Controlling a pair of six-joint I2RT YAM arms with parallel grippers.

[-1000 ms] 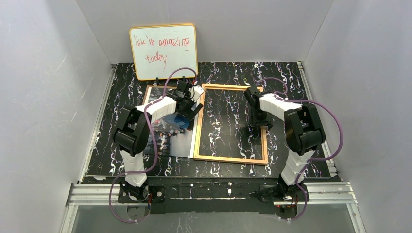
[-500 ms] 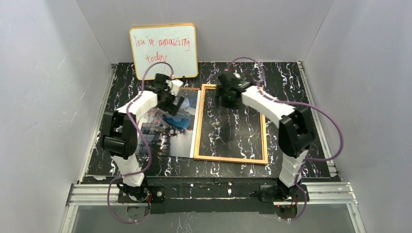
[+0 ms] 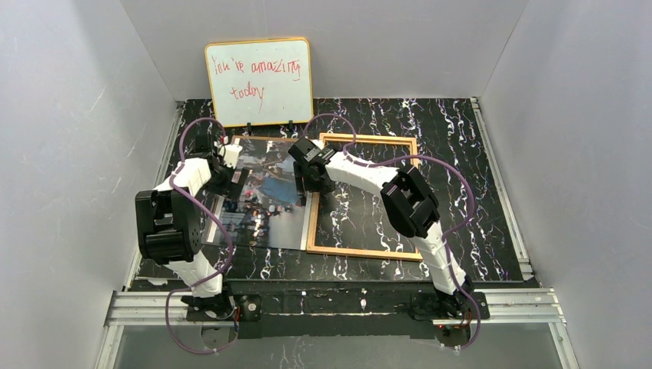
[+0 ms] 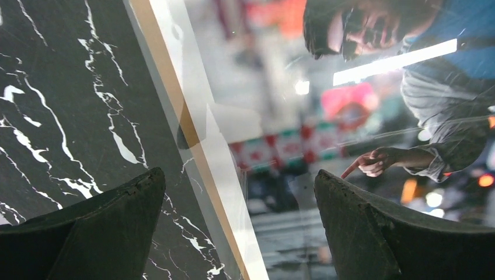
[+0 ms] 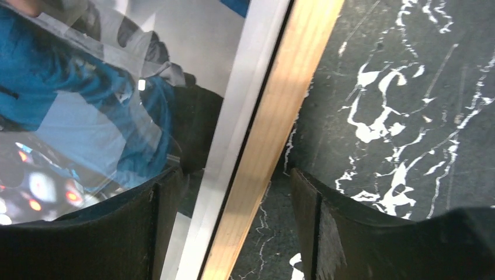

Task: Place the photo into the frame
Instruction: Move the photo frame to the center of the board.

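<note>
Right arm is covering part of the frame (image 3: 420, 201)'s left rail in the top view, and left arm is hiding part of the photo (image 3: 271, 209)'s left edge. Each wrist view is cropping to one edge only. Photo is lying flat on the worktop (image 3: 461, 154) just left of the frame, glossy, white border, glare across it. A tan strip (image 4: 195, 149) is running along that border, can't tell what it is. Frame is thin golden wood, rectangular, with black marbled worktop showing through it. Left gripper (image 3: 234, 171) fingers (image 4: 105, 233) are standing wide apart, straddling the photo's left edge. Right gripper (image 3: 310, 178) fingers (image 5: 362, 233) are also apart, straddling the frame's left rail, gripping nothing. Counting: one photo, one frame, one whiteboard (image 3: 259, 81), two arms
</note>
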